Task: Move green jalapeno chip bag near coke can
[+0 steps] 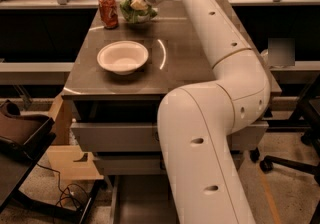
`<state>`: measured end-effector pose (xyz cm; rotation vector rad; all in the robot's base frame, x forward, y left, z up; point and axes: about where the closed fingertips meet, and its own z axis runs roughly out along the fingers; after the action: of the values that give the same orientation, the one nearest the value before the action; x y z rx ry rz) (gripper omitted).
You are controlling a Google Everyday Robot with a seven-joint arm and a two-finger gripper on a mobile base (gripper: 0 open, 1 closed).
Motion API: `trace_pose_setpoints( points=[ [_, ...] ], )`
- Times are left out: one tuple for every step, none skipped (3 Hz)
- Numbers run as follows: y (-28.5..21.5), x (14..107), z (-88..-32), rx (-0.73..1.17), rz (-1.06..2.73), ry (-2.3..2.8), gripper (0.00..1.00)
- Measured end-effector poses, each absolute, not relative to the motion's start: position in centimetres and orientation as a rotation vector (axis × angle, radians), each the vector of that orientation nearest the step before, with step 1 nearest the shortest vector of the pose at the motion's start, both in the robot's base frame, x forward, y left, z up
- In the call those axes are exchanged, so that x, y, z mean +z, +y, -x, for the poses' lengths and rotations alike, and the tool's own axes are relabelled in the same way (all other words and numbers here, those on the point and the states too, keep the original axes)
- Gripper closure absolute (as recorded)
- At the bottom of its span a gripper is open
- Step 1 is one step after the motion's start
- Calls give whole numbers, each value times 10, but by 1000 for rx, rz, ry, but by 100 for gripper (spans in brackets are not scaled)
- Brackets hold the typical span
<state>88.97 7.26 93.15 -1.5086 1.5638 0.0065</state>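
One risk we saw: our claw (138,4), opening on the green jalapeno chip bag (134,14) just beside the coke can (108,10) at the counter's (190,63) far end, could tip the can while releasing.

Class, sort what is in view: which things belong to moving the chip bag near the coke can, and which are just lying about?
Part of the job:
green jalapeno chip bag, at the table's far end
coke can, upright beside the bag
gripper, on top of the bag

Just lying about:
white bowl, mid-table
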Motion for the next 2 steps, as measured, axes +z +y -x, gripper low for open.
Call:
trace_pose_setpoints(
  points=[
    [77,926,-889,17,1516,1565,61],
    [80,922,-890,22,1521,1566,36]
  ],
)
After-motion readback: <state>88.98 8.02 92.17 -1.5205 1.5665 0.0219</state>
